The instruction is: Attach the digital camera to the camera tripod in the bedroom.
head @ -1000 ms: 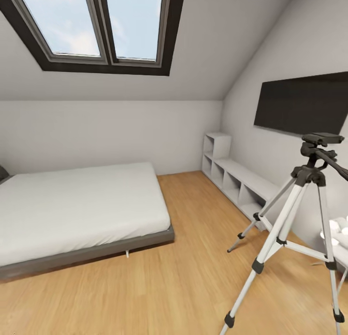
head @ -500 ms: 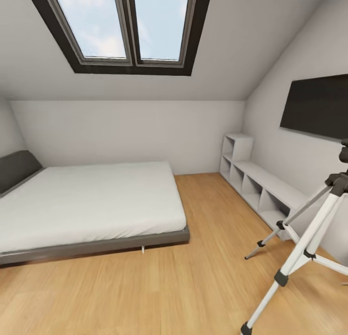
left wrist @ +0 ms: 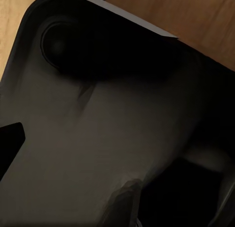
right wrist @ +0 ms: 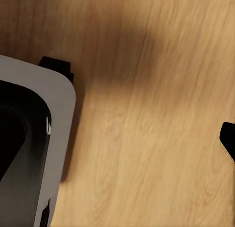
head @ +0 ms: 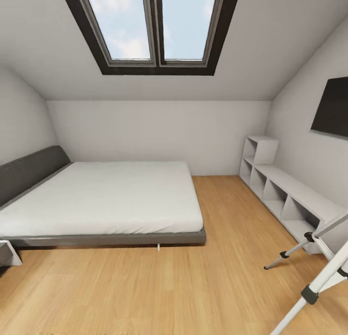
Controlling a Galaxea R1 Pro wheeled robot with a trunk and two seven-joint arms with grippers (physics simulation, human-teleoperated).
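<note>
The silver legs of the camera tripod (head: 309, 294) with their dark grey joints cross the lower right corner of the head view; its head and pan handle are cut off by the frame edge. The digital camera is out of view. The bedroom lies ahead, with a grey-framed white bed (head: 106, 200) and a skylight (head: 157, 28). In the left wrist view a dark curved part of my own body (left wrist: 107, 119) is close up. The right wrist view looks down at wood floor (right wrist: 147, 114), my grey base (right wrist: 54, 119), and one dark fingertip (right wrist: 229, 138) at the frame edge.
A low white cubby shelf (head: 290, 200) runs along the right wall under a black wall TV (head: 333, 108). A dark grey headboard (head: 29, 171) stands at the left. Light wood floor (head: 159, 286) stretches between the bed's foot and the tripod.
The head view has swung left: the tripod slid toward the right edge and its head left the frame, while the headboard and left wall came into view. Nothing in the room moved.
</note>
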